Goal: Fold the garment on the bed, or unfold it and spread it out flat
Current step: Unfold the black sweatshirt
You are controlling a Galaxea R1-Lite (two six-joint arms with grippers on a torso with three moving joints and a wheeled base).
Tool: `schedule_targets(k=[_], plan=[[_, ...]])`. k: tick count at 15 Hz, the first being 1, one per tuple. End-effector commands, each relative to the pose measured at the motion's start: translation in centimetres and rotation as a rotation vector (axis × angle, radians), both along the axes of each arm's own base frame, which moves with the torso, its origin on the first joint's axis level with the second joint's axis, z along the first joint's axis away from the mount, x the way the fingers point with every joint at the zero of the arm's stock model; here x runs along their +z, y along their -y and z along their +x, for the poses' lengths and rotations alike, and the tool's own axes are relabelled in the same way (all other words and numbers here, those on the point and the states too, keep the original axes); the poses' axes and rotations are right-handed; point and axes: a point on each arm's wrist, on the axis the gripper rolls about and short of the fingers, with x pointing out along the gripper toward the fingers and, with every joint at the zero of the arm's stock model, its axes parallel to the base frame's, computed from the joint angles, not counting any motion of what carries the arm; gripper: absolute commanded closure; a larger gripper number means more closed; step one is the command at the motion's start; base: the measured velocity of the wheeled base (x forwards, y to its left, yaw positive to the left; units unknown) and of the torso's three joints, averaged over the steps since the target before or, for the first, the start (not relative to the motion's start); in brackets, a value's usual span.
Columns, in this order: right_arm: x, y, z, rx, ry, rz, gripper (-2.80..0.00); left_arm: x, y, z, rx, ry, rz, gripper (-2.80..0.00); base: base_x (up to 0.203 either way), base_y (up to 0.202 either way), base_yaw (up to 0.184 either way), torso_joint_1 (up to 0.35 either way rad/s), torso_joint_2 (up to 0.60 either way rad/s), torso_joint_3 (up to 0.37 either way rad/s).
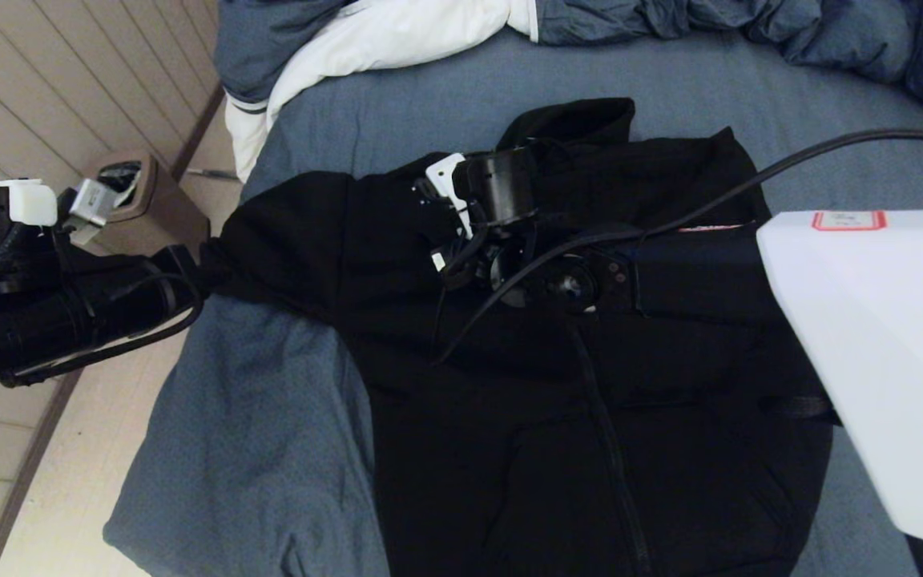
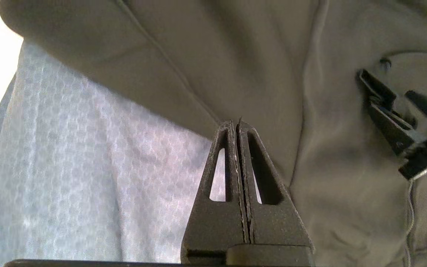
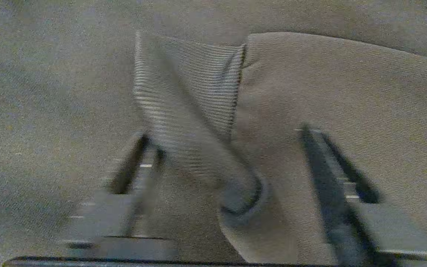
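Fingers point(image 3: 332, 178) of the right gripper point(image 3: 228, 163) straddle, half-open, the garment's point(image 1: 590, 417) ribbed cuff point(image 3: 191, 96); left gripper point(image 2: 239, 126) pinches its sleeve edge, clamped.

Black garment point(image 1: 590, 417) spread on bed point(image 1: 269, 425); sleeve end at left gripper point(image 1: 203, 276); right gripper point(image 1: 445, 232) above chest.

Quick count: one black garment point(image 1: 590, 385), one bed point(image 1: 269, 449), one duvet point(image 1: 670, 20) bunched at the far end, and one small bin point(image 1: 137, 196) on the floor. Two robot arms, so two tools: left tool point(image 2: 237, 128), right tool point(image 3: 228, 163).
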Motion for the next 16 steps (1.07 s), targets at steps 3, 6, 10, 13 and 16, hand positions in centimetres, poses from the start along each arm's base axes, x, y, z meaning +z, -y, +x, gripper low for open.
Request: schedule_targets(k=[3,6,10,13,16], plan=[[0.1,0.0,0.0,-0.002,0.004,0.002,0.0,-0.5,0.0,0.4,0.0,0.003,-0.004,0.0,0.0,0.0,0.0,0.0,0.0,0.0],[1.2,1.0,0.0,-0.03,0.025,0.018,0.0,-0.5,0.0,0.3,0.0,0.002,-0.003,0.0,0.0,0.0,0.0,0.0,0.0,0.0],[5.0,7.7,1.3,-0.227,0.095,0.058,0.0,-0.6,0.1,0.3,-0.001,-0.002,-0.004,0.0,0.0,0.0,0.0,0.0,0.0,0.0],[7.1,14.6,2.0,-0.398,0.127,0.071,0.0,-0.5,0.0,0.3,0.0,0.0,-0.004,0.0,0.0,0.0,0.0,0.0,0.0,0.0],[7.1,21.0,2.6,-0.549,0.118,0.059,0.0,-0.6,0.1,0.3,-0.004,-0.003,-0.004,0.0,0.0,0.0,0.0,0.0,0.0,0.0]])
